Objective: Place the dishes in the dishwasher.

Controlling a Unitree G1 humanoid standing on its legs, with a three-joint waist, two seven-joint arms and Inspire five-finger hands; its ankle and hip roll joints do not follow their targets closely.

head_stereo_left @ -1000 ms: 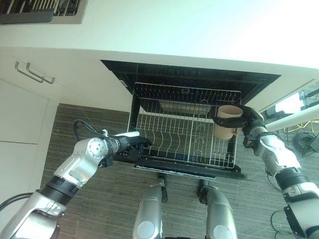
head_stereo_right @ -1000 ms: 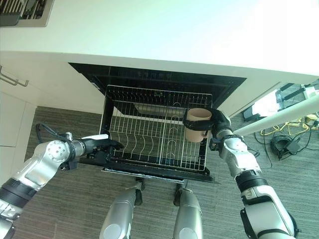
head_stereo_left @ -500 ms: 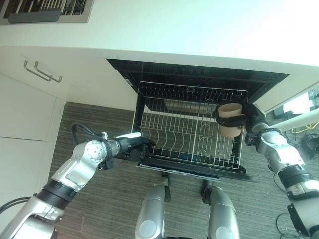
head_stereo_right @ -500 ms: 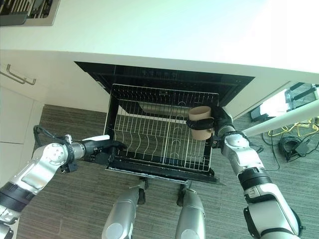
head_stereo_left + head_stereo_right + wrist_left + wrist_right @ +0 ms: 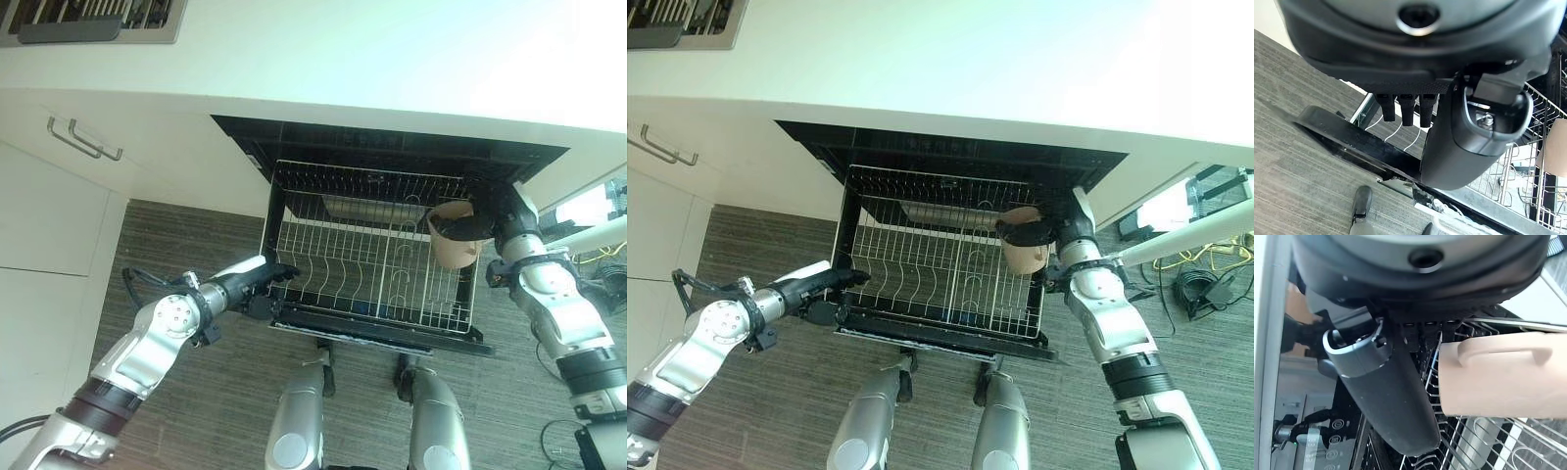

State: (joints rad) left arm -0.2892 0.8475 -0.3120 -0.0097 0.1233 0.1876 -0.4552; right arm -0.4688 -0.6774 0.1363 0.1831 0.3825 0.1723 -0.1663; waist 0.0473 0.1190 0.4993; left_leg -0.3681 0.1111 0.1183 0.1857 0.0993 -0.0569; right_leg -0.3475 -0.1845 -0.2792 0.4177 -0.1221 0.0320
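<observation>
A beige mug (image 5: 453,247) rests tilted on the right side of the pulled-out wire rack (image 5: 372,176) of the dishwasher. My right hand (image 5: 503,223) is open at it. In the right wrist view the mug (image 5: 1498,382) lies on its side past the thumb (image 5: 1386,396), its handle showing, with rack wires beneath it. My left hand (image 5: 257,287) is low at the rack's front left corner, fingers straight and reaching to the edge of the lowered door (image 5: 382,328). The left wrist view shows its thumb (image 5: 1469,132) over that dark edge. No dishes stand in the rack.
A white counter (image 5: 343,59) overhangs the dishwasher. White cabinet fronts with bar handles (image 5: 83,142) stand to the left. Cables (image 5: 1200,284) lie on the grey floor at the right, beside a white pole (image 5: 1185,235).
The mug has tipped from upright to tilted, and my right hand has turned with it over the rack. My left hand has stayed at the rack corner.
</observation>
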